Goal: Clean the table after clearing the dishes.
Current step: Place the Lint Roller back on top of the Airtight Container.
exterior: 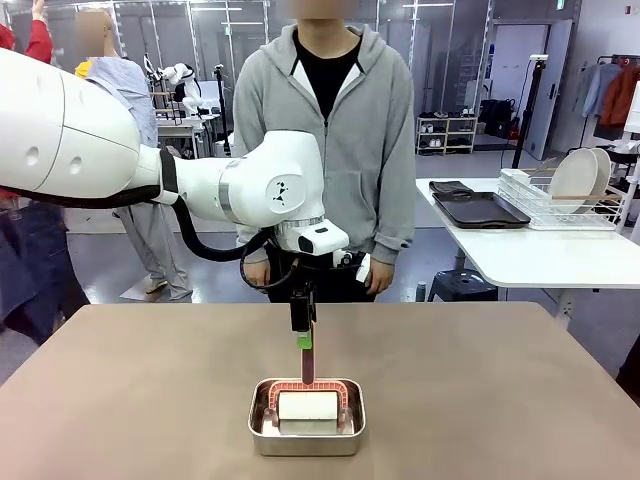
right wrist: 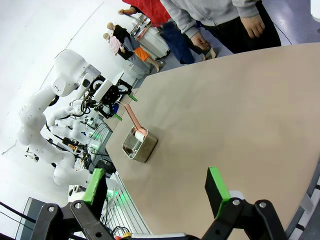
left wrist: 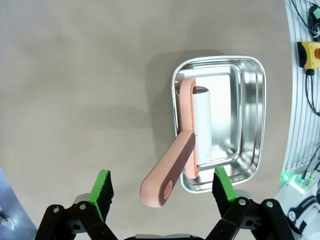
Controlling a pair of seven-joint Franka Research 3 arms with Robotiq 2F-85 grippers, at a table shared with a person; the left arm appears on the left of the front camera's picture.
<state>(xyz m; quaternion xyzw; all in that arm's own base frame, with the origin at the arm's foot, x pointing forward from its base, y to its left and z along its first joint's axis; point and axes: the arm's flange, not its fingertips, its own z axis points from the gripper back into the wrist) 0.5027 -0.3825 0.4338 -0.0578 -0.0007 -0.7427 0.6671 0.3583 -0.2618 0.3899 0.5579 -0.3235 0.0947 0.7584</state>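
A lint roller [exterior: 308, 405] with a white roll and a pink handle [left wrist: 168, 171] lies in a small steel pan [exterior: 258, 425] on the brown table [exterior: 480, 380]. My left gripper [exterior: 303, 338] hangs straight down over the raised handle. In the left wrist view it [left wrist: 162, 186] is open, with the handle's end between its green pads [left wrist: 102, 187] and a gap on each side. My right gripper [right wrist: 156, 187] is open and empty, high above the table [right wrist: 240, 115]. The dishes, white plates [exterior: 578, 175], stand in a wire rack on the white side table.
A person in a grey hoodie [exterior: 325, 130] stands at the table's far edge with hands down. On the white side table [exterior: 540, 250] at the right lie dark trays [exterior: 480, 209] beside the rack. The pan [right wrist: 139, 145] sits near the robot-side edge.
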